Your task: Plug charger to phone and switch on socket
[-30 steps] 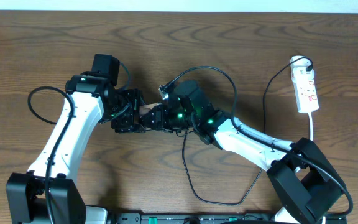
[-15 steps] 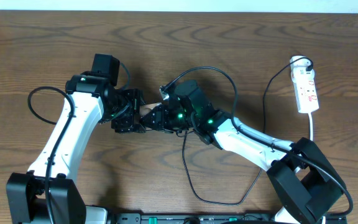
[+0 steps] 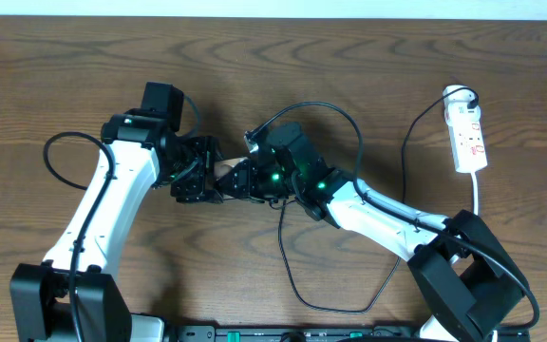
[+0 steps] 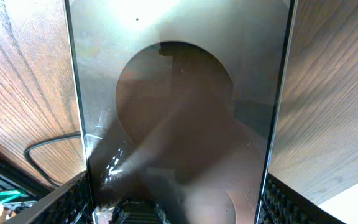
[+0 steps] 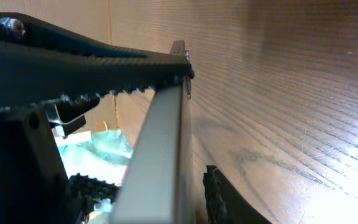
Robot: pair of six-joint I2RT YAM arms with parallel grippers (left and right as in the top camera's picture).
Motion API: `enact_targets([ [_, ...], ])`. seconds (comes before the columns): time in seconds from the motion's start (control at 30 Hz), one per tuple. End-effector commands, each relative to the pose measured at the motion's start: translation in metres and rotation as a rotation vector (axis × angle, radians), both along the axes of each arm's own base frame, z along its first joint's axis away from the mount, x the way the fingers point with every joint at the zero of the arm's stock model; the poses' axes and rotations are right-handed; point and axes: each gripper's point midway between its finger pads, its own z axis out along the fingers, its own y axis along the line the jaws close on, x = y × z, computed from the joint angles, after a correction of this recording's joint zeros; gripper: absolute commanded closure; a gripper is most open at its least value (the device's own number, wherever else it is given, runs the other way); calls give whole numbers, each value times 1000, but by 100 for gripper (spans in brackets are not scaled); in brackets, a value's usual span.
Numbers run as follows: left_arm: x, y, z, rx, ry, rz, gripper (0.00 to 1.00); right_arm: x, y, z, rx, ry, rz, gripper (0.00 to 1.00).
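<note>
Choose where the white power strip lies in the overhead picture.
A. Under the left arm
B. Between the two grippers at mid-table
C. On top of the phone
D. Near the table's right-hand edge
D: the overhead view shows the white power strip lying on bare wood by the right-hand edge of the table.

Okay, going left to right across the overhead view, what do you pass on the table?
Left end effector → phone → right end effector → socket. The charger cable loops across too much of the view to place.
</note>
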Motion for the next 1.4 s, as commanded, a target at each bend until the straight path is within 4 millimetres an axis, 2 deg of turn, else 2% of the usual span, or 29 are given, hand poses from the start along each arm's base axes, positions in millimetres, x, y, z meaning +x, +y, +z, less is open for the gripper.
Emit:
enact_targets([
  [0.0,3,-4,12,25,-56,-33,92,0,3,0,-1,-1,3,82],
  [0.43,5,-9,12,27,-74,-47,92,0,3,0,-3,1,3,98],
  [0.67,5,-9,12,27,-74,-47,91,0,3,0,-3,1,3,99],
  [0.73,5,-9,12,27,-74,-47,66,0,3,0,-3,2,2,99],
  [0.77,5,-9,12,27,-74,-47,61,0,3,0,-3,1,2,99],
  [0.87,5,-8,12,28,-74,-46,31,0,3,0,-3,1,2,99],
  [0.93,6,-7,12,28,-74,-43,20,1,2,0,-3,2,1,99],
  [0.97,6,-6,12,28,-75,-39,16,2,1,0,-3,2,-2,99],
  [1.17,11,2,16,-5,-85,-18,15,10,-9,-5,-19,27,-27,99],
  [1.37,22,1,37,-122,-256,-184,14,22,-27,-13,-54,51,-68,99],
])
